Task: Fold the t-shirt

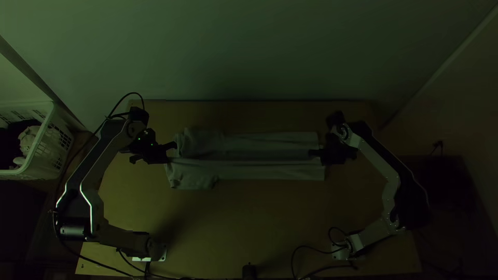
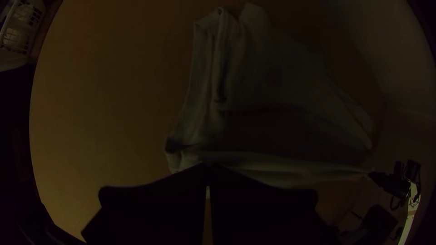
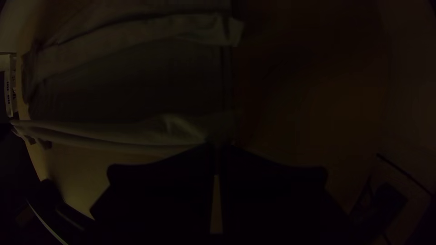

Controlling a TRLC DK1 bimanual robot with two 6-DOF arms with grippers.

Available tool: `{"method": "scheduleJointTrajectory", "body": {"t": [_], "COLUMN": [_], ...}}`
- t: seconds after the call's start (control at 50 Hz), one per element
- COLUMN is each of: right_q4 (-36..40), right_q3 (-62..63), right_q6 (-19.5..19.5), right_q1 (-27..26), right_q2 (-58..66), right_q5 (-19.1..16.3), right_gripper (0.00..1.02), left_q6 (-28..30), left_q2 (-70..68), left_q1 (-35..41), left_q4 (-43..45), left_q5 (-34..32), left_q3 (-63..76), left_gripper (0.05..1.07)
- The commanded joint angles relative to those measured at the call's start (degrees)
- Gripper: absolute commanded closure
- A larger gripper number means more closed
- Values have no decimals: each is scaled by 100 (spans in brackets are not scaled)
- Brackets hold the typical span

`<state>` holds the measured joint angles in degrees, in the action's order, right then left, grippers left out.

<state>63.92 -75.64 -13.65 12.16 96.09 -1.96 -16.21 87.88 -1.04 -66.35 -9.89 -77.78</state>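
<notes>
Across the middle of the table (image 1: 249, 223), your t-shirt (image 1: 270, 170) is mid-fold, pinched at both ends.
It lies as a long strip, two pale bands along it and thicker bunching at the left arm's end; you seem to be on a lengthwise fold, so next, bring the held edge down straight, let go and smooth the bunching. Your left gripper (image 2: 209, 168) is clenched on one end of that edge, your right gripper (image 3: 221, 147) on the other. From above you get the strip's whole outline and the laundry basket (image 1: 52, 155) off the table's side, but the grip is hard to judge there; the wrist views give you the cloth at the fingertips and the edge drawn taut between them.
</notes>
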Motion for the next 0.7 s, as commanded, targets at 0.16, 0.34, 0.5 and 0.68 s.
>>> {"method": "scheduleJointTrajectory", "body": {"t": [0.16, 0.34, 0.5, 0.68], "right_q4": [15, 15, 15, 24], "right_q3": [-1023, -1700, -2377, -2974], "right_q6": [143, 161, 152, 134], "right_q1": [-250, -293, -337, -425], "right_q2": [946, 1570, 2106, 2607], "right_q5": [152, 143, 143, 143], "right_gripper": [99, 99, 99, 99], "left_q6": [21, 4, 4, -5], "left_q2": [757, 1302, 1707, 2041], "left_q1": [-72, -72, -98, -133], "left_q4": [-89, -98, -124, -115], "left_q5": [49, 49, 49, 49], "left_q3": [-976, -1503, -1829, -2101], "left_gripper": [104, 104, 104, 104]}}
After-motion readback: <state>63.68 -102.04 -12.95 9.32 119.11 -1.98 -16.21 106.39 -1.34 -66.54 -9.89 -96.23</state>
